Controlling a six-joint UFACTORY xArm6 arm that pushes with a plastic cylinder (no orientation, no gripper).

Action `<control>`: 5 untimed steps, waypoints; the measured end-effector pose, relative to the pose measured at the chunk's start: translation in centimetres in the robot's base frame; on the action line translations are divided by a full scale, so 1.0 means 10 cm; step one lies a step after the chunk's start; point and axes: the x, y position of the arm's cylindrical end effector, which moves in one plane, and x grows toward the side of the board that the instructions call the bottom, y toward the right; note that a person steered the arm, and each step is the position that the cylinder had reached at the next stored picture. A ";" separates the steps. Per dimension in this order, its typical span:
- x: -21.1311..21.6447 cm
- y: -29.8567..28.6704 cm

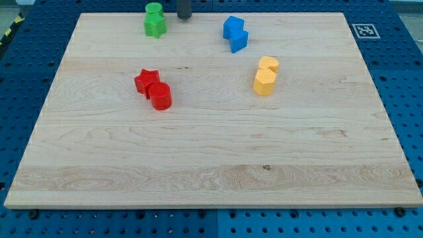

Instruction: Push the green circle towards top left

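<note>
The green circle [154,9] lies at the board's top edge, left of centre. It touches a green star [155,26] just below it. The dark rod comes down at the view's top, and my tip [184,18] rests on the board a short way to the right of the green circle, apart from it. The rod's upper part is cut off by the view's top edge.
Two blue blocks [234,33] touch each other right of my tip. Two yellow blocks [266,75] sit right of centre. A red star [146,80] touches a red cylinder [160,96] left of centre. The wooden board [211,165] has a black-and-white marker [364,30] at its top right corner.
</note>
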 end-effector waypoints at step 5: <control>-0.01 -0.74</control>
